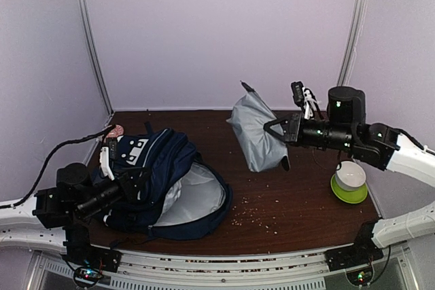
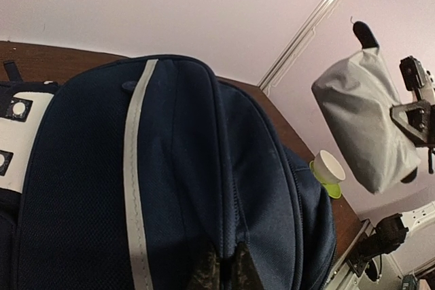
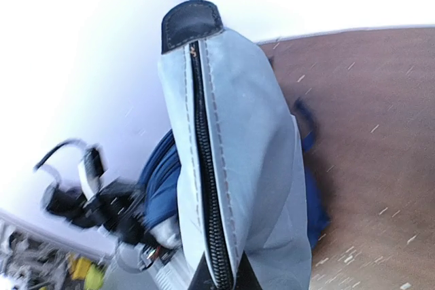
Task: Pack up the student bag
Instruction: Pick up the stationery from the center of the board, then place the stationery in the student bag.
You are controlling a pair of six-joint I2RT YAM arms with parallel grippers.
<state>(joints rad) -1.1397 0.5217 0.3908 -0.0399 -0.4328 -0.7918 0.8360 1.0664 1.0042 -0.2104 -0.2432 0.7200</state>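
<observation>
The navy backpack (image 1: pixel 170 168) lies on the left half of the brown table (image 1: pixel 299 215), with its white-patched top toward the left wall. Its main compartment is unzipped — the mouth gapes toward the middle of the table and shows a pale grey lining. A white stripe runs down the front panel. The left gripper (image 1: pixel 139 180) is at the bag's near-left side, its fingers pinched together on a fold of the navy fabric. In the left wrist view the two tips meet on the cloth.

To the right of the bag, and apart from it, a grey pouch (image 1: pixel 253 134) hangs tilted in the air above the back half of the table. It has a black tab at its upper end and its black zip is closed. The right gripper (image 1: pixel 277 129) has it clamped at the zip edge, jaws tight on the fabric.

Farther right, near the table's right edge, a white cup (image 1: pixel 351 174) sits on a green saucer (image 1: pixel 349 193). Pale crumbs (image 1: pixel 262 216) are scattered over the wood to the right of the bag's open mouth.
</observation>
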